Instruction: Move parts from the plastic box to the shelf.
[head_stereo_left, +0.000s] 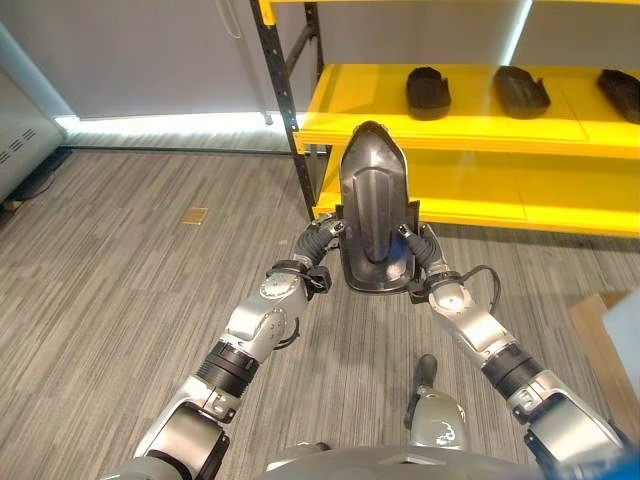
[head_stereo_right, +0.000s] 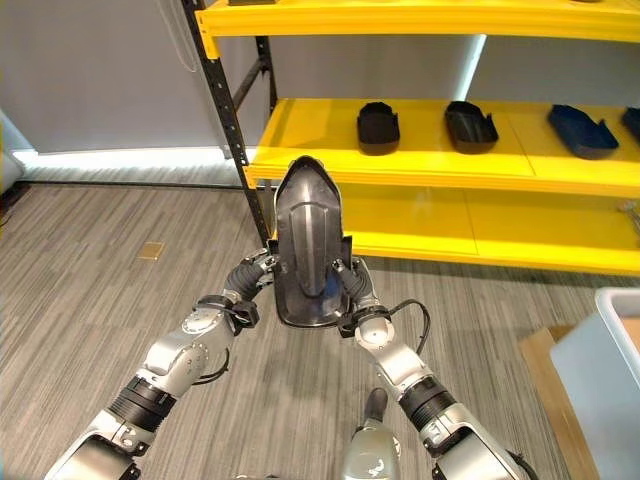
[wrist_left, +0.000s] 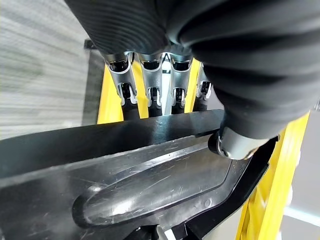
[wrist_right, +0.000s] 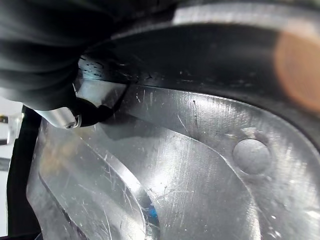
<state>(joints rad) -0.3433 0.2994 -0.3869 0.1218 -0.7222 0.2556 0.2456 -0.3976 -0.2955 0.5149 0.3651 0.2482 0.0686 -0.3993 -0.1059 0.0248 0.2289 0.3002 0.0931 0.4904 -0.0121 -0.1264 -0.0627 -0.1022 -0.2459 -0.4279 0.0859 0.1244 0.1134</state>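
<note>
A large black moulded part (head_stereo_left: 372, 215) is held upright between both hands, its pointed end up, in front of the yellow shelf (head_stereo_left: 470, 130). The left hand (head_stereo_left: 322, 236) clasps its left edge, fingers (wrist_left: 150, 85) behind and thumb pressed on the front. The right hand (head_stereo_left: 420, 245) pinches the right edge, thumb on the front face. Both arms reach forward, elbows bent. Four smaller black parts (head_stereo_right: 378, 122) lie on the shelf, well apart from the held one.
</note>
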